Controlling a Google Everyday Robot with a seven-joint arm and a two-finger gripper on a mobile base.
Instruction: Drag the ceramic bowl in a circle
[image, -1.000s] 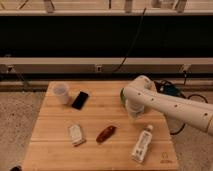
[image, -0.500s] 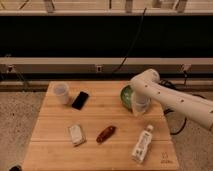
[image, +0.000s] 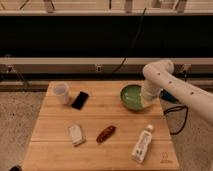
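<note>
The ceramic bowl (image: 131, 96) is round, shallow and glossy green with a paler inside. It sits on the wooden table (image: 100, 117) near the back right edge. My white arm reaches in from the right and bends down to the bowl. My gripper (image: 148, 101) is above the bowl's right rim, not touching it. The arm's last link covers the bowl's right side and hides the open gripper.
A white cup (image: 61, 92) and a black phone (image: 80, 100) lie at the back left. A small white packet (image: 76, 134), a brown snack (image: 106, 133) and a white bottle (image: 142, 143) lie along the front. Black cables hang off the table's right side.
My arm has swung back and to the right, from over the table's right middle to the bowl's right rim. The bowl, half hidden before, now shows almost whole.
</note>
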